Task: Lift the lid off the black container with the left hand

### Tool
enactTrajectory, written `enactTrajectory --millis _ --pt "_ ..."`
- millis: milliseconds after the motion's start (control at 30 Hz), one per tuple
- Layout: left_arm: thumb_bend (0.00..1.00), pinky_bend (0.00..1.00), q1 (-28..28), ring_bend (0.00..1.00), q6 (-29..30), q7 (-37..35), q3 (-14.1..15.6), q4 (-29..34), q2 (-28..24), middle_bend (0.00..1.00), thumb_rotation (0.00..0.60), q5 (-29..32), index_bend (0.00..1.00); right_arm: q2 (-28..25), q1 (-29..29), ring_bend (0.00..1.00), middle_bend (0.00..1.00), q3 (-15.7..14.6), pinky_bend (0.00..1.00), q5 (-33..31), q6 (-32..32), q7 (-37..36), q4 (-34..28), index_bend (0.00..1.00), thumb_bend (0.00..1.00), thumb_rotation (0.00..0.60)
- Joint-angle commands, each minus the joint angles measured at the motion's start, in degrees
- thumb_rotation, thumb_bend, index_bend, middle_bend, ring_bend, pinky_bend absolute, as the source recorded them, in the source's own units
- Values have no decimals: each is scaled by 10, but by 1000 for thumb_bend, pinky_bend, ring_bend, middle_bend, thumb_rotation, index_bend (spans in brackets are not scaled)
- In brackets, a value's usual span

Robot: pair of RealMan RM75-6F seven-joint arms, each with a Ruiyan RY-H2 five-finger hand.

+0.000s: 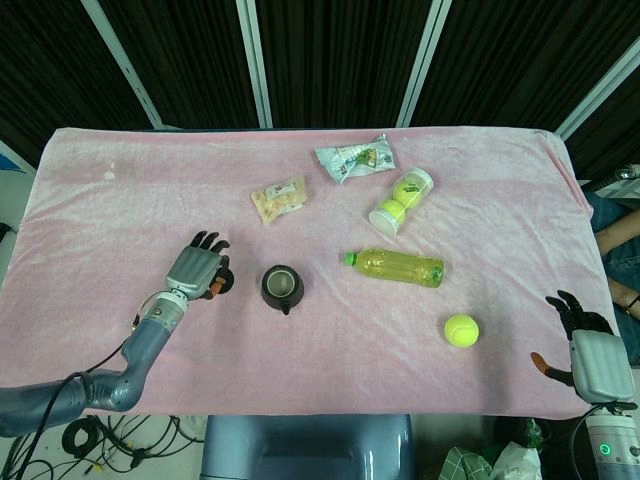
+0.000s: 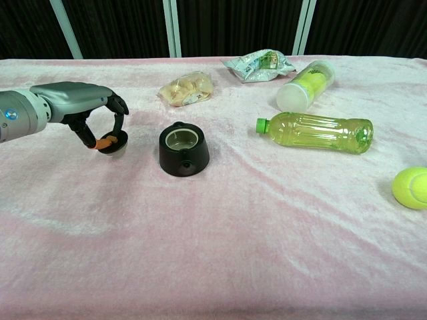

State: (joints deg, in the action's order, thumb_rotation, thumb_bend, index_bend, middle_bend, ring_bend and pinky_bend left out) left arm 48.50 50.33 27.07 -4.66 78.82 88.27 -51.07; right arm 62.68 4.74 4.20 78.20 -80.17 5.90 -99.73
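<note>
The long bench under a soft pink cloth (image 1: 120, 210) is carrying everything. The round black container (image 2: 183, 150) is sitting open on it. Just left of the container, the left robot hand (image 2: 83, 113) is pinching the small black lid (image 2: 111, 144) low over the cloth. Far right of the container, the right robot hand (image 1: 590, 355) is resting with fingers apart, holding nothing.

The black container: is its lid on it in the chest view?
No, the black container stands open, and the left robot hand holds the lid beside it.
</note>
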Motion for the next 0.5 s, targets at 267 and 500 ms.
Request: enactTrajectory --millis 267,500 --pt "246 0 20 0 -7 78 6 -3 14 112 600 60 187 0 1 285 120 1 225 1 -1 1 0 193 113 600" --pt "132 0 19 0 29 74 -22 54 -11 89 600 66 122 -1 1 286 120 -1 225 4 2 -1 1 193 112 600"
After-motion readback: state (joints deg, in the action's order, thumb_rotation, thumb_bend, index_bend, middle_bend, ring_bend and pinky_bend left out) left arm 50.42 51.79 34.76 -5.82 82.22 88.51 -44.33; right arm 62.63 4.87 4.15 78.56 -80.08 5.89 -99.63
